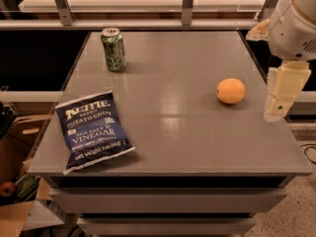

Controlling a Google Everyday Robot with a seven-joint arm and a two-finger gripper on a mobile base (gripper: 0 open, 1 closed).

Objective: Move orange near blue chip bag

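The orange [230, 91] lies on the grey table [173, 132], at its right side. The blue chip bag [93, 129] lies flat near the front left corner, its label facing up. My gripper [277, 107] hangs from the white arm [296, 23] over the table's right edge. It is a little to the right of the orange and above the table top, apart from the fruit and holding nothing that I can see. The orange and the bag are far apart, with most of the table's width between them.
A green soda can [113, 49] stands upright at the back left of the table. A metal rail and shelf [148, 23] run behind the table. A cardboard box [19, 201] with a red apple [7, 189] sits on the floor at the lower left.
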